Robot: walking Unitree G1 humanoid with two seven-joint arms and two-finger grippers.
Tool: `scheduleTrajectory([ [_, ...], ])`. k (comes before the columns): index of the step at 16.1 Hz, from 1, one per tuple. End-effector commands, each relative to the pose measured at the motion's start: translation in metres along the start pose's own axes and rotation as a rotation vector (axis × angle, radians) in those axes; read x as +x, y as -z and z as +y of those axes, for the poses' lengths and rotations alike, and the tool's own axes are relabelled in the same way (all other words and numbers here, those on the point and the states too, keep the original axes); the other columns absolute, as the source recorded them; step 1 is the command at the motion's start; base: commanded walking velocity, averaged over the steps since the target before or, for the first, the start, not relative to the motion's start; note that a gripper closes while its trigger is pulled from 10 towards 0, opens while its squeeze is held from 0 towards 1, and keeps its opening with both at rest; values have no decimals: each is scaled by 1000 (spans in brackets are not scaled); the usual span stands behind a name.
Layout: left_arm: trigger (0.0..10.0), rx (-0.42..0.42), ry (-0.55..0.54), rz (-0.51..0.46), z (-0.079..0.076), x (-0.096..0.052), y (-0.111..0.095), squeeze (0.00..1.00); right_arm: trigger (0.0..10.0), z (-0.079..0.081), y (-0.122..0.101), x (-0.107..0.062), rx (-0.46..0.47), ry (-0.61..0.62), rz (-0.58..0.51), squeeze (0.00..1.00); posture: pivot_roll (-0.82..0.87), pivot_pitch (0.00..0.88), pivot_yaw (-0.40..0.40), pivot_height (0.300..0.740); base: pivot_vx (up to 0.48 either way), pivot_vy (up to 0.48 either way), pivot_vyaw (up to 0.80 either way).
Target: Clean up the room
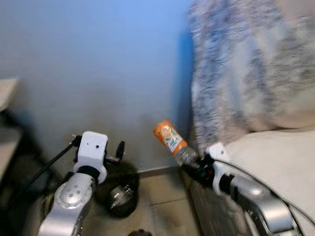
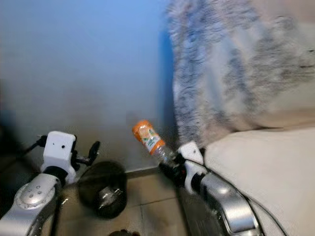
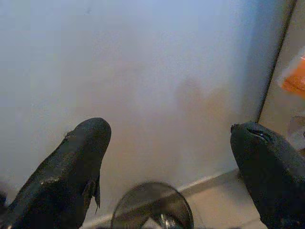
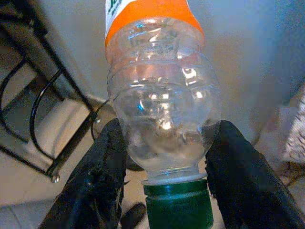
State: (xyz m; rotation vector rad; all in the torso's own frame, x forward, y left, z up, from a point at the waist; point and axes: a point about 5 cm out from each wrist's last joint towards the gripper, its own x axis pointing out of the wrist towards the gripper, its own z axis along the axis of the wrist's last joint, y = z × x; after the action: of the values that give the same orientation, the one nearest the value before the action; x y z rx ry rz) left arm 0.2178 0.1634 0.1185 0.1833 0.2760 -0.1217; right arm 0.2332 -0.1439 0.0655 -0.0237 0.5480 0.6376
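My right gripper is shut on an empty clear plastic bottle with an orange label, gripping it near its green cap with the base tilted up and to the left. The black fingers press on both sides of the bottle's neck. Below on the floor stands a small dark waste bin with a shiny liner. My left gripper hangs above the bin near the wall, open with nothing between its fingers.
A pale wall stands straight ahead. On the right is a cream sofa with a furry grey blanket over its back. A dark piece of furniture sits at the left edge. The floor is tiled.
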Motion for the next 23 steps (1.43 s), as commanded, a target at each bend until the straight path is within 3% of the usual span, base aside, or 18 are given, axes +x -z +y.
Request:
scheduleTrajectory([
  [1,10000,10,-14,-14,4,-1,-3,0,10000,3,-3,5,-29,-20,6,0,37,0,10,740,0,0,800],
  [9,10000,2,-12,-7,4,-8,-1,0,10000,4,-5,29,-174,-98,65,0,80,0,-32,740,203,0,373],
  [11,10000,0,-10,-4,3,-9,0,0,10000,5,-4,34,-174,-98,67,0,87,0,-44,740,300,0,800],
  [18,10000,21,53,9,2,-6,1,0,10000,1,-3,38,-123,-18,57,0,76,0,-41,740,310,0,0],
  [23,10000,25,85,23,-1,-8,4,0,10000,8,2,38,-147,-70,77,0,73,0,-28,740,332,0,480],
])
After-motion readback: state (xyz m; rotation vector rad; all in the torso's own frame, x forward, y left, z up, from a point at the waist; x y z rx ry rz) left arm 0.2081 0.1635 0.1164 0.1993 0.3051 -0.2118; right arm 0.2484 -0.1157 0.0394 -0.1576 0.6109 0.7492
